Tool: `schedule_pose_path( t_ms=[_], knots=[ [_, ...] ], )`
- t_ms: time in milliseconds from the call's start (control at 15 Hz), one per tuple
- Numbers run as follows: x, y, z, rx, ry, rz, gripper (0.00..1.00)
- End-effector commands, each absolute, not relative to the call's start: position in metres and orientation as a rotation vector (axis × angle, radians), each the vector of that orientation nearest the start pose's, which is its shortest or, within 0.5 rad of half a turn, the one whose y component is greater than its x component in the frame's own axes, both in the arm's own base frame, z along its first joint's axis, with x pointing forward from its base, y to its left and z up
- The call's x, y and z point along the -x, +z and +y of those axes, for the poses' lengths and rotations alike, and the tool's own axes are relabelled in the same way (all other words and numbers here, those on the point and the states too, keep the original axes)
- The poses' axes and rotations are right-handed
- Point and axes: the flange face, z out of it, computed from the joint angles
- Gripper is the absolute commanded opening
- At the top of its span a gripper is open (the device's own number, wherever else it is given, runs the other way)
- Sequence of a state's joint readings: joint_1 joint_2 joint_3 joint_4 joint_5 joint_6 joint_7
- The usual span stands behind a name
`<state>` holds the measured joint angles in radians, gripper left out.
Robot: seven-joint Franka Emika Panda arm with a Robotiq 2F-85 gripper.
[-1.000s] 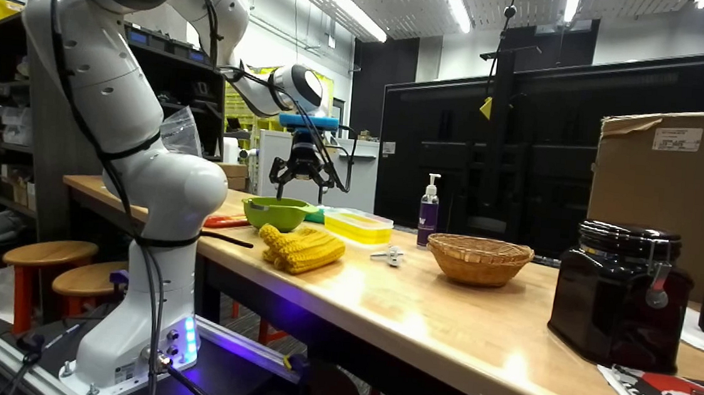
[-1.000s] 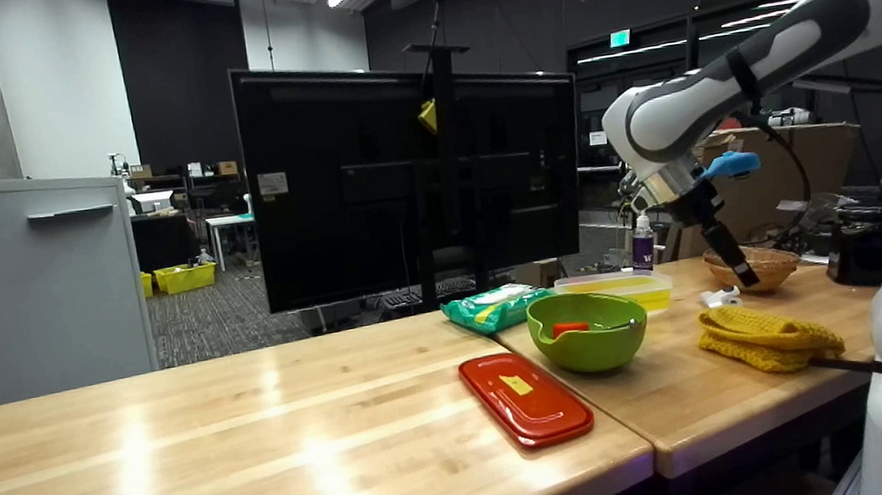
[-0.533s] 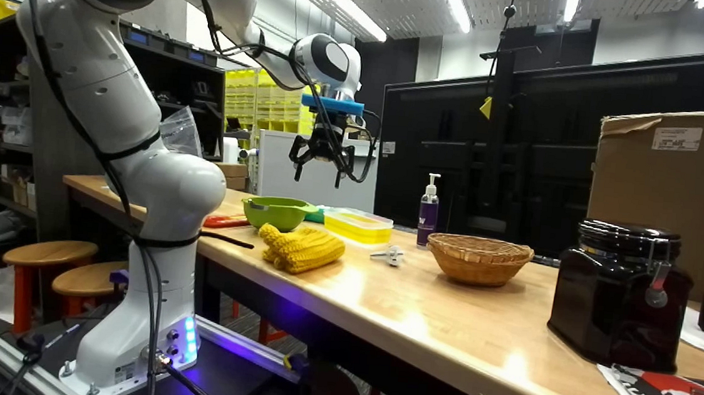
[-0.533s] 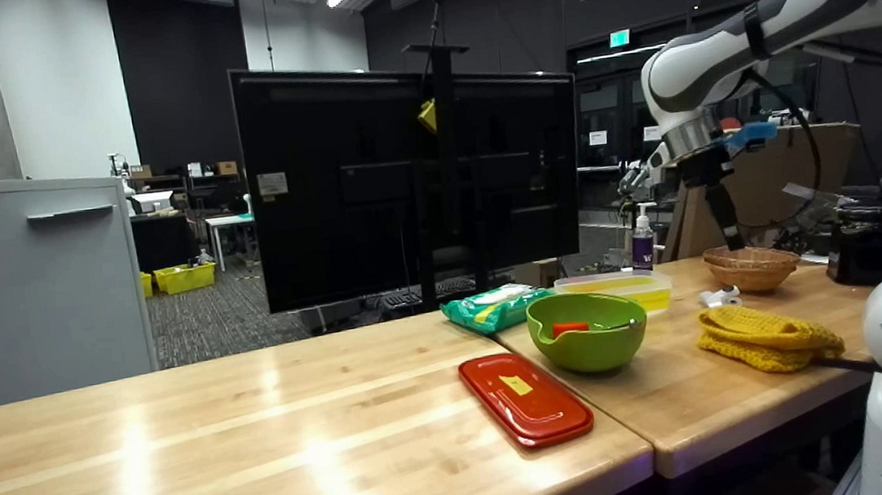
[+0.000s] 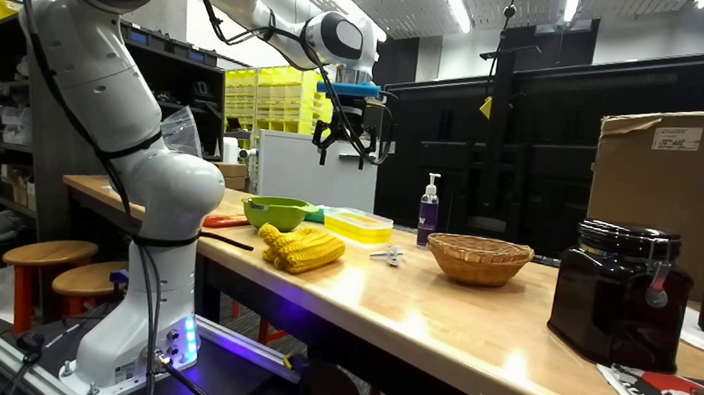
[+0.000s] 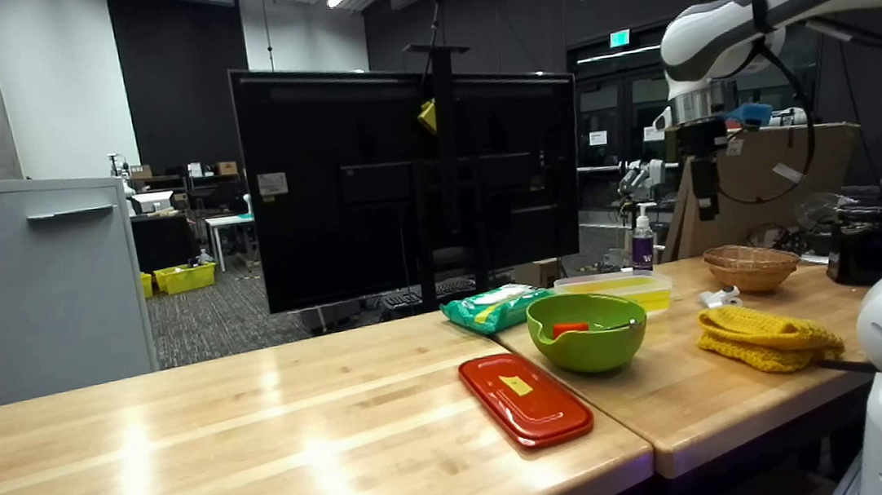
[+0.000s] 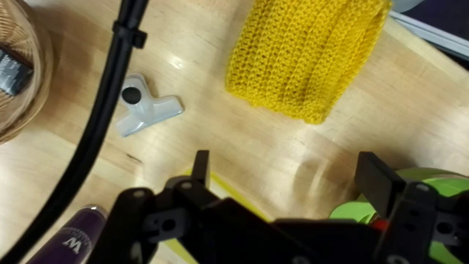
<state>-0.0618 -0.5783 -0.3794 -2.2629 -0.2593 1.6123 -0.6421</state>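
1. Gripper (image 5: 342, 160): fingers spread wide and released, pointing straight down, well above the tabletop (image 5: 394, 295), with free air around both fingertips.
2. Green bowl (image 6: 592, 355): right beside the tabletop's join (image 6: 622, 426); one finger overlaps its rim in the wrist view. The red item (image 6: 570, 327) inside is partly hidden, so its identity is uncertain.
3. Plastic container (image 5: 365, 231): near the bowl; a corner of it lies behind the opposite finger in the wrist view.
4. Yellow cloth (image 7: 300, 62): folded, near the tabletop's front edge; a strip of wood separates it from the white clip (image 7: 144, 106).
5. Wicker basket (image 5: 478, 267): beyond the clip, with the pump bottle (image 5: 428, 216) upright near it.
6. Red lid (image 6: 526, 398): flat, across the join from the bowl, close to the front edge.
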Motion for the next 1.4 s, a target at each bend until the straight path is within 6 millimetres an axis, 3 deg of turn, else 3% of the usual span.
schedule_pose_path(
  t_ms=[0,333,667,733,1333],
  knots=[
    [-0.336,0.575,-0.222,3.163,0.04,-0.334,1.0],
    [-0.349,0.602,-0.243,3.193,-0.068,-0.183,1.0],
    [-0.357,0.614,-0.266,3.159,-0.105,-0.063,1.0],
    [-0.351,0.607,-0.257,3.171,-0.097,-0.113,1.0],
    [-0.356,0.609,-0.265,3.173,-0.094,-0.083,1.0]
  ],
)
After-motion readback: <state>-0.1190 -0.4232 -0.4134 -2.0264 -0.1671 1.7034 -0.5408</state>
